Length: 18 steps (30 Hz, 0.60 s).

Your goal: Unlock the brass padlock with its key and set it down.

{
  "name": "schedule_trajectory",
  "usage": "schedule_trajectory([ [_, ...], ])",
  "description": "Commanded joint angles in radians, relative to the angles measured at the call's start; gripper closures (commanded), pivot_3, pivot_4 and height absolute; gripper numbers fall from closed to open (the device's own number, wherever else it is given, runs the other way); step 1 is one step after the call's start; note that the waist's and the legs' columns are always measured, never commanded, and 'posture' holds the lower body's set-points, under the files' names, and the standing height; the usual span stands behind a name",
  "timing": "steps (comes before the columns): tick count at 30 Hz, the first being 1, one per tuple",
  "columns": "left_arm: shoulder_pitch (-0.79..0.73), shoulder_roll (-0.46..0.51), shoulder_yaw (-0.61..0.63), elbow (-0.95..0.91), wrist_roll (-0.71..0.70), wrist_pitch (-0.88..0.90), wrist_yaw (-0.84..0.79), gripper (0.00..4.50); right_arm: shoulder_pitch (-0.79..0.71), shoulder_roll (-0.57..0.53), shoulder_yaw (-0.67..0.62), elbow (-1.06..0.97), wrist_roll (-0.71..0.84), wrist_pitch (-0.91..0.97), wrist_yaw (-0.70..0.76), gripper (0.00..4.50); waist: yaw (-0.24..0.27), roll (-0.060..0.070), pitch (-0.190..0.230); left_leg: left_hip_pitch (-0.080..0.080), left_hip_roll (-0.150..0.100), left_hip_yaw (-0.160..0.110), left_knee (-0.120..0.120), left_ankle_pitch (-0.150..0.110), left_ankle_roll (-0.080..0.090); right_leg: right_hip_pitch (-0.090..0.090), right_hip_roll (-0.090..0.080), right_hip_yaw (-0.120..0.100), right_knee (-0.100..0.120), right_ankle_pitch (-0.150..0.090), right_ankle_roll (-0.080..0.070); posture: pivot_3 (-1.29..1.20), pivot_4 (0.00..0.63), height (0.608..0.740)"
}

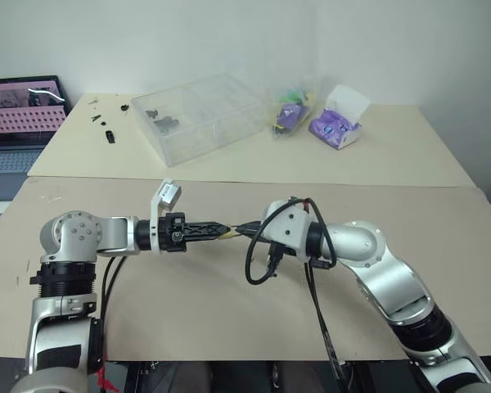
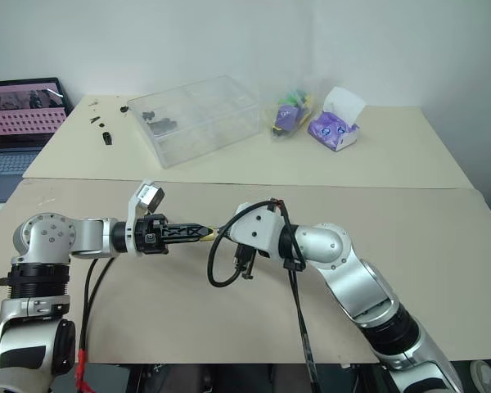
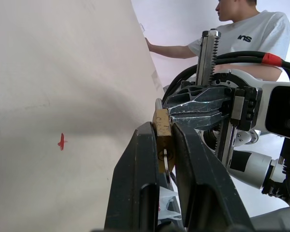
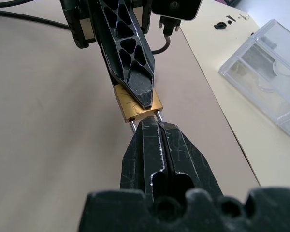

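Both grippers meet above the middle of the brown cardboard-covered table (image 1: 229,327). Left gripper (image 1: 221,230), two black ribbed fingers pointing to the right, is clenched on the brass padlock (image 4: 137,108), a small golden-yellow block with scratch marks on its face. In the left wrist view the block (image 3: 162,126) sits squeezed between the two black finger pads, well above the tabletop. Right gripper (image 1: 247,231), pointing left toward the other, has its fingers pressed tight together; in the right wrist view their tips (image 4: 154,128) pinch the thin silver shackle legs that stick out of the padlock's end. I cannot make out the key.

Farther back on the cream table lie a clear plastic compartment box (image 1: 200,119), a few small black parts (image 1: 108,135), a purple-patterned tissue box (image 1: 337,124) and a clear bag with purple and green contents (image 1: 288,115). An open laptop (image 1: 20,115) stands at the far left. A person in a white T-shirt (image 3: 246,36) appears behind the grippers in the left wrist view.
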Motion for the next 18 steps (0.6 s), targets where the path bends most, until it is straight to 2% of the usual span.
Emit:
schedule_trajectory([
  [1, -0.023, -0.003, 0.024, -0.036, -0.016, 0.008, -0.002, 4.45, 0.005, 0.006, 0.002, 0.007, -0.007, -0.037, 0.0, 4.48, 0.0, 0.0, 0.0, 0.0, 0.0, 0.0, 0.0, 0.0, 0.0, 0.0, 0.0, 0.0, 0.0, 0.0, 0.0, 0.0, 0.15, 0.74],
  [18, -0.018, -0.007, 0.033, -0.045, -0.018, 0.017, 0.002, 4.45, -0.006, 0.035, -0.004, 0.109, -0.014, -0.097, 0.005, 4.48, -0.001, 0.0, 0.0, 0.0, 0.0, 0.0, 0.001, 0.0, 0.0, 0.0, 0.0, 0.0, 0.001, 0.0, 0.0, 0.0, 0.15, 0.74],
])
